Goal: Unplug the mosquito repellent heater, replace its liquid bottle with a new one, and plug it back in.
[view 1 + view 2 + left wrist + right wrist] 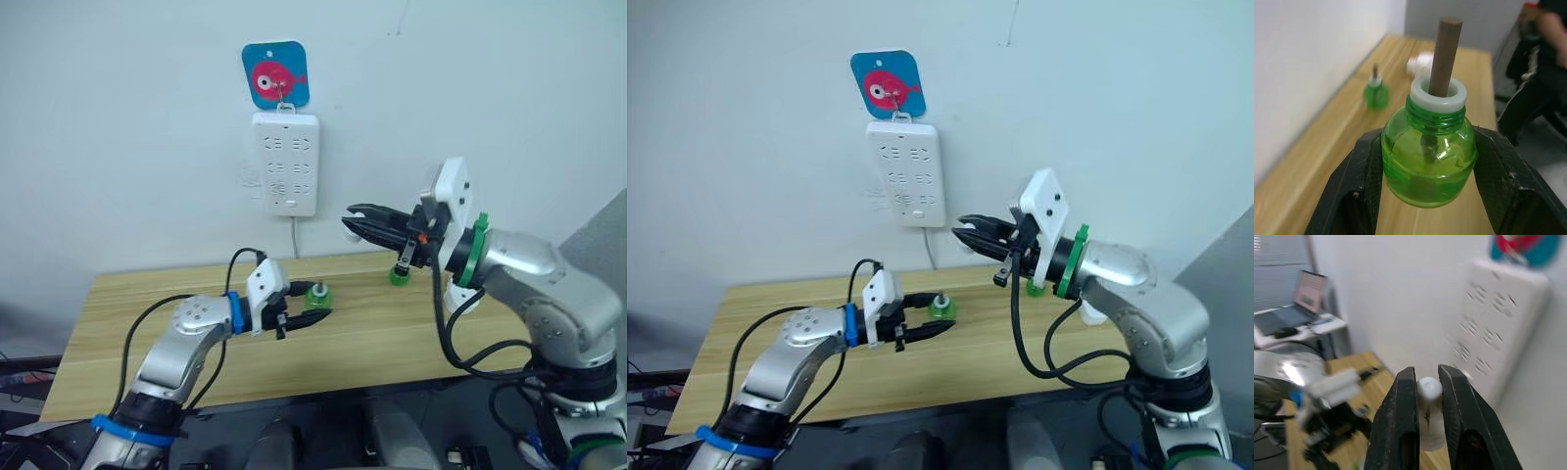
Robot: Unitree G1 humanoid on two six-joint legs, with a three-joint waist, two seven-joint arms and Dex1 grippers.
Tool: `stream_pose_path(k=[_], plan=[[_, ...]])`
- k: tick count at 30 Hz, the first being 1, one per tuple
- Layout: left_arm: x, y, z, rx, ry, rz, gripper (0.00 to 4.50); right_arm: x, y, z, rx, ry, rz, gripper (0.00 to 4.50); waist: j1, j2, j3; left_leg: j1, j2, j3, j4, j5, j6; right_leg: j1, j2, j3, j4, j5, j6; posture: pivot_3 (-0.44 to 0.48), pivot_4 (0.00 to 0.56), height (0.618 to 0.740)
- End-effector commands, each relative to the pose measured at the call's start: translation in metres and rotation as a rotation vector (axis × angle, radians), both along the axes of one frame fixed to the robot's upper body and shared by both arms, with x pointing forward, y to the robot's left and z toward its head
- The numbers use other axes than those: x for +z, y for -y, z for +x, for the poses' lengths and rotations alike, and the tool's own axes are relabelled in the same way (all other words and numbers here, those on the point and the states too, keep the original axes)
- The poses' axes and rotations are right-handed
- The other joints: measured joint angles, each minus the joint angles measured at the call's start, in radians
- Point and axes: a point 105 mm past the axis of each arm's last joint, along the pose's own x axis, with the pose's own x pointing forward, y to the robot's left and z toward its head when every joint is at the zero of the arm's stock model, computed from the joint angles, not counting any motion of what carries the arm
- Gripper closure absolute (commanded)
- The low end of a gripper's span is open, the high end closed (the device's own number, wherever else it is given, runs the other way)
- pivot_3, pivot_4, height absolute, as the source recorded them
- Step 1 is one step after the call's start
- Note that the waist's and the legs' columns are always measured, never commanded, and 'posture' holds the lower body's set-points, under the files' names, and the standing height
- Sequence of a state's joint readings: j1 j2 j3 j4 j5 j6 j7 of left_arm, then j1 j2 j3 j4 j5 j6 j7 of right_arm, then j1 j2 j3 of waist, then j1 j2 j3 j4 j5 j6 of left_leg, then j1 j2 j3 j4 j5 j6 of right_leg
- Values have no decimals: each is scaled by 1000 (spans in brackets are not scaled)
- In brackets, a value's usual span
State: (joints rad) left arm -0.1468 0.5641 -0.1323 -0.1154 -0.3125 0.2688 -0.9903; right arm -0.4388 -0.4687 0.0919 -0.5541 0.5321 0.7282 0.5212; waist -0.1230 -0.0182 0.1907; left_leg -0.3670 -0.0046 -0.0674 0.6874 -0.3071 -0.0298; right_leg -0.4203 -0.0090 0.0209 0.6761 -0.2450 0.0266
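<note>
Gripping the new one [1427,171] tight, the left gripper [306,318] should hold it straight up so nothing spills. At two o'clock from it, the right gripper [351,221] pinches a small white piece [1429,389], maybe the cap. Farther back, its liquid bottle [400,275] and the mosquito repellent heater [462,300] sit on the table [118,323].

Left gripper [306,318] reaches low and forward, fingers clamped; right gripper [355,223] is raised, jaws nearly closed.
</note>
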Motion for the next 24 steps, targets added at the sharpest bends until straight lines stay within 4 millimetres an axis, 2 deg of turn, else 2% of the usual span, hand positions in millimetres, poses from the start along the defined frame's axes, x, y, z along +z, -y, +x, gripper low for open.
stream_pose_path(k=[1,7,8,11,16,23,24], plan=[[4,-9,-12,23,11,15,2228,-35,9,19,-168,40,-23,4217,0,-1,6,2,0,1,-3,0,0,0,0,1,-1,0,0,-192,232,730],[3,-13,-32,40,-23,27,2228,-101,17,38,-311,-36,-43,4217,6,-2,47,4,0,9,-7,0,0,-3,0,13,1,0,0,-161,274,730],[3,-12,-35,39,-25,28,2228,-117,22,43,-354,-66,-50,4217,7,-2,53,4,0,10,-7,0,0,-3,0,13,1,0,-1,-153,283,730],[6,-12,-39,39,-30,33,2228,-145,34,50,-430,-102,-87,4217,9,-5,65,4,0,13,-7,0,0,-4,0,17,0,2,-3,-140,295,730],[12,-15,-39,48,-33,37,2228,-167,51,52,-524,-158,-81,4217,14,-6,93,3,0,14,-7,0,0,-6,-1,18,0,3,-4,-129,317,730],[15,-13,-37,41,-32,40,2228,-174,65,55,-615,-160,-51,4217,13,-5,107,3,0,14,-8,0,0,-7,-1,18,0,2,-3,-141,325,730],[15,-12,-37,38,-32,39,2228,-174,67,55,-622,-161,-47,3867,13,-5,109,3,0,15,-8,0,0,-7,-1,18,0,2,-3,-146,327,730]])
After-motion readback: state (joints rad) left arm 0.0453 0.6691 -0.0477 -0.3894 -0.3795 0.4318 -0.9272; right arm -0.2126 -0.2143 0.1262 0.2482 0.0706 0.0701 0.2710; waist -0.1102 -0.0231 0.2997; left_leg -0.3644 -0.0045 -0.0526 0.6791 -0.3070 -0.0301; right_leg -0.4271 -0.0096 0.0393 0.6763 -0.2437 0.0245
